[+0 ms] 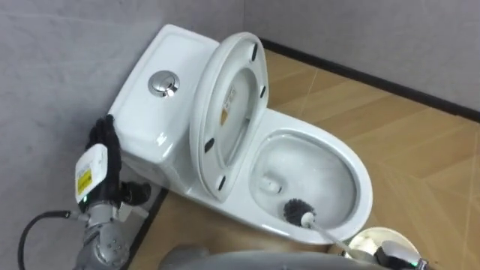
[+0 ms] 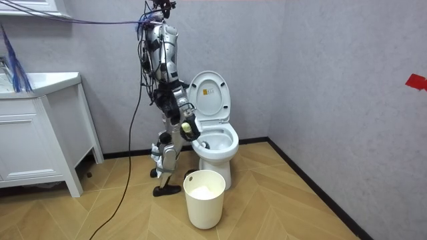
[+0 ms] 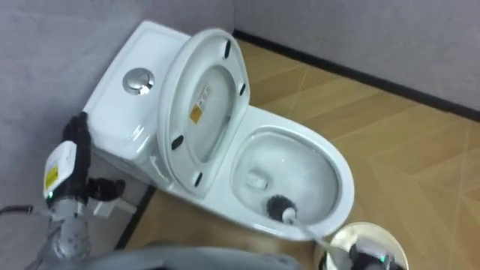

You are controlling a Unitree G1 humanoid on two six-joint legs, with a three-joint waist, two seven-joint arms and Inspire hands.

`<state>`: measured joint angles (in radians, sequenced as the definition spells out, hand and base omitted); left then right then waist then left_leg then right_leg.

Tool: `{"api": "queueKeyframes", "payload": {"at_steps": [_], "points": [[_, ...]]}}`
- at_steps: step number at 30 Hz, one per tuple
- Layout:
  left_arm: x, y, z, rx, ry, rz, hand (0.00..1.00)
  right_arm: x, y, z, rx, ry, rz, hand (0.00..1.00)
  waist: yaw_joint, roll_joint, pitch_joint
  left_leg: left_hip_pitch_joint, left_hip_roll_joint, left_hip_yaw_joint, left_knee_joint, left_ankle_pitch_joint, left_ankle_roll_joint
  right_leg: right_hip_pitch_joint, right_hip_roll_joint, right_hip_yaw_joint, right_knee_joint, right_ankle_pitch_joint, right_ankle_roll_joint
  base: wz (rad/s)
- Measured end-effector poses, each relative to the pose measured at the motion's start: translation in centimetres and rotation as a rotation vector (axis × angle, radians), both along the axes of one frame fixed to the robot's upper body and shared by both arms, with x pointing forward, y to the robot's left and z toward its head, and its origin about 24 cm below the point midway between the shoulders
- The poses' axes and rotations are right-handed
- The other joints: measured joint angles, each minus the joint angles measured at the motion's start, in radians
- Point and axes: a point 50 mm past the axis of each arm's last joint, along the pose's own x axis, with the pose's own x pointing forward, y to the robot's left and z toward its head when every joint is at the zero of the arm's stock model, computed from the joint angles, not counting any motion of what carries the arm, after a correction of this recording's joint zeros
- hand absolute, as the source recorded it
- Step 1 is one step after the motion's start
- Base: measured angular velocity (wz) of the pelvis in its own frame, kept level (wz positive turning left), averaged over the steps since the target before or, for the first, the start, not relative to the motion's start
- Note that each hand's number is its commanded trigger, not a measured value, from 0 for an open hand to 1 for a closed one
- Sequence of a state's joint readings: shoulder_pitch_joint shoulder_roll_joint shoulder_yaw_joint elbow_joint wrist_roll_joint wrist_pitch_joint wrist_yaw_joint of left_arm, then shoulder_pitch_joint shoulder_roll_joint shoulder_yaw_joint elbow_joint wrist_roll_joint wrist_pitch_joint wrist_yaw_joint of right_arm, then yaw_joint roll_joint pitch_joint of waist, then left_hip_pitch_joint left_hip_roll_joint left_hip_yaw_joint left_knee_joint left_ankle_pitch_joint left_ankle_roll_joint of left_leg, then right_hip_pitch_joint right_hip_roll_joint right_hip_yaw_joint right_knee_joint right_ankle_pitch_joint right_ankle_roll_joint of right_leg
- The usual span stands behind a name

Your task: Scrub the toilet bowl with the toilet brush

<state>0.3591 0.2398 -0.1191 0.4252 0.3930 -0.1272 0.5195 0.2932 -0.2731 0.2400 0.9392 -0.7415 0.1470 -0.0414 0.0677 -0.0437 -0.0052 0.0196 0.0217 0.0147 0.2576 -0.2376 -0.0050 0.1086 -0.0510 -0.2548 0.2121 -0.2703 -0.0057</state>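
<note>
Sitting in toilet (image 1: 364, 189), brush head (image 1: 298, 211); left hand (image 1: 103, 139), right hand (image 1: 394, 257): cannot tell; room view: cabinet (image 2: 33, 133).

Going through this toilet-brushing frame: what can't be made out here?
1. Right hand: cut off by the eye views' lower edge, so its hold on the brush handle is unreadable.
2. Left hand: seen from its back beside the tank; open or shut unclear.
3. Brush head: whether it touches the bowl cannot be told.
4. Room view: both hands too small to read.
</note>
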Motion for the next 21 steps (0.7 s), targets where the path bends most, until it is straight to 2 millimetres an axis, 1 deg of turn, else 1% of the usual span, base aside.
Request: {"api": "queueKeyframes", "payload": {"at_steps": [1,2,3,4,5,6,7,9,10,11,12,13,14,15,16,17,18,19,20,21], "points": [[-0.2,-0.1,-0.1,-0.024,-0.004,0.021,0.0,-0.3,0.0,-0.1,0.006,0.005,-0.015,1.0,0.004,0.002,-0.0005,0.01,0.0,-0.001,-0.007,0.0,0.0,0.009,0.001,-0.001,-0.006,0.0,0.0,-0.13],[-0.4,-0.3,-0.3,-0.074,-0.011,0.067,0.0,-0.9,0.0,-0.2,0.015,0.019,-0.061,1.0,0.018,0.006,0.0,0.025,-0.001,-0.007,-0.02,0.0,0.0,0.023,0.001,-0.004,-0.015,0.0,0.0,0.0],[-0.8,-0.5,-0.6,-0.124,-0.006,0.124,0.0,-1.6,0.2,-0.5,0.025,0.025,-0.133,1.0,0.019,0.011,-0.002,0.037,-0.004,-0.025,-0.028,0.0,-0.001,0.039,0.001,-0.02,-0.027,0.001,0.001,0.05],[-1.0,-0.4,-0.9,-0.144,0.007,0.149,0.0,-1.9,0.3,-0.6,0.03,0.027,-0.167,1.0,0.02,0.012,-0.0016,0.045,-0.004,-0.027,-0.035,0.0,-0.001,0.046,0.001,-0.023,-0.029,0.001,0.001,0.21],[-1.7,-0.3,-1.3,-0.187,0.026,0.195,0.0,-2.4,0.7,-0.8,0.042,0.031,-0.229,1.0,0.022,0.012,-0.0014,0.061,-0.004,-0.023,-0.049,0.004,-0.007,0.052,0.001,-0.023,-0.029,0.001,0.001,0.15],[-2.9,0.2,-2.1,-0.231,0.069,0.268,0.0,-2.7,0.9,-0.9,0.058,0.026,-0.292,1.0,0.023,0.012,-0.0014,0.074,-0.003,-0.024,-0.064,0.008,-0.012,0.057,0.003,-0.022,-0.029,0.001,0.001,0.08],[-3.7,0.6,-2.6,-0.244,0.096,0.31,0.0,-2.8,1.0,-0.9,0.066,0.017,-0.329,1.0,0.023,0.012,-0.0012,0.081,-0.002,-0.026,-0.071,0.009,-0.014,0.059,0.005,-0.022,-0.03,0.001,0.001,0.0],[-7.9,2.4,-4.4,-0.295,0.23,0.548,0.0,-3.3,1.3,-1.1,0.078,-0.017,-0.498,1.0,0.014,0.002,0.0,0.11,-0.003,-0.037,-0.091,0.01,-0.015,0.085,0.009,-0.023,-0.045,0.001,0.002,0.0],[-9.1,2.8,-4.8,-0.304,0.264,0.613,0.0,-3.5,1.2,-1.1,0.074,-0.024,-0.536,1.0,0.013,0.001,-0.0004,0.117,-0.002,-0.039,-0.096,0.01,-0.015,0.089,0.009,-0.02,-0.045,0.001,0.002,0.0],[-11.7,3.5,-5.3,-0.319,0.331,0.743,0.0,-3.9,1.1,-1.1,0.064,-0.037,-0.606,1.0,0.009,-0.006,0.0023,0.133,-0.002,-0.041,-0.1,0.01,-0.015,0.102,0.009,-0.013,-0.044,0.002,0.002,-0.03],[-14.3,4.0,-5.6,-0.336,0.379,0.87,0.0,-4.0,0.9,-1.1,0.056,-0.055,-0.67,1.0,0.001,-0.011,0.0049,0.141,-0.004,-0.039,-0.099,0.01,-0.015,0.109,0.009,0.002,-0.044,0.002,0.003,0.0],[-15.1,4.2,-5.6,-0.35,0.388,0.93,0.0,-4.1,0.7,-1.0,0.049,-0.066,-0.699,1.0,-0.003,-0.015,0.0062,0.144,-0.004,-0.04,-0.099,0.01,-0.015,0.113,0.008,0.007,-0.044,0.002,0.003,0.04],[-17.0,4.2,-5.7,-0.383,0.409,1.052,0.0,-4.3,0.4,-0.9,0.027,-0.089,-0.751,1.0,-0.01,-0.022,0.0071,0.151,-0.004,-0.037,-0.1,0.01,-0.015,0.118,0.008,0.008,-0.04,0.003,0.004,0.09],[-18.2,4.0,-5.9,-0.418,0.419,1.156,0.0,-4.6,0.3,-0.9,0.008,-0.092,-0.754,1.0,-0.007,-0.014,0.0088,0.166,0.002,-0.048,-0.106,0.01,-0.015,0.115,0.01,0.006,-0.014,0.003,0.005,0.07],[-18.7,3.9,-6.0,-0.435,0.423,1.202,0.0,-4.7,0.3,-0.9,0.002,-0.095,-0.754,1.0,-0.007,-0.012,0.012,0.176,0.016,-0.064,-0.113,0.01,-0.015,0.101,0.014,0.005,0.022,0.002,0.005,-0.1],[-19.2,3.6,-6.1,-0.47,0.415,1.279,0.0,-4.7,0.6,-1.0,0.003,-0.105,-0.772,1.0,-0.001,0.012,0.0102,0.188,0.047,-0.132,-0.119,0.011,-0.015,0.052,0.031,0.036,0.046,-0.021,0.012,-0.65],[-19.5,3.6,-6.2,-0.515,0.376,1.372,0.0,-3.8,1.0,-1.1,0.028,-0.137,-0.781,1.0,0.015,0.014,0.0168,0.185,0.06,-0.169,-0.114,0.008,-0.019,-0.03,0.043,0.063,0.002,0.0,-0.021,-0.71],[-19.7,3.6,-6.2,-0.533,0.359,1.421,0.0,-3.7,1.1,-1.1,0.031,-0.147,-0.781,1.0,0.003,0.009,0.0228,0.18,0.071,-0.163,-0.107,-0.001,-0.038,-0.033,0.044,0.044,0.016,0.03,-0.033,-0.43],[-19.6,3.7,-6.2,-0.566,0.321,1.48,0.0,-3.7,1.2,-1.1,0.03,-0.153,-0.784,1.0,-0.039,0.012,0.0225,0.168,0.07,-0.115,-0.089,-0.005,-0.055,-0.011,0.045,0.023,0.014,0.039,-0.033,0.36],[-18.9,3.6,-6.5,-0.611,0.293,1.495,0.0,-4.0,1.0,-1.1,0.014,-0.156,-0.796,1.0,-0.067,0.019,0.0181,0.169,0.07,-0.057,-0.089,-0.007,-0.058,0.001,0.045,0.035,0.009,0.039,-0.033,0.59]]}}
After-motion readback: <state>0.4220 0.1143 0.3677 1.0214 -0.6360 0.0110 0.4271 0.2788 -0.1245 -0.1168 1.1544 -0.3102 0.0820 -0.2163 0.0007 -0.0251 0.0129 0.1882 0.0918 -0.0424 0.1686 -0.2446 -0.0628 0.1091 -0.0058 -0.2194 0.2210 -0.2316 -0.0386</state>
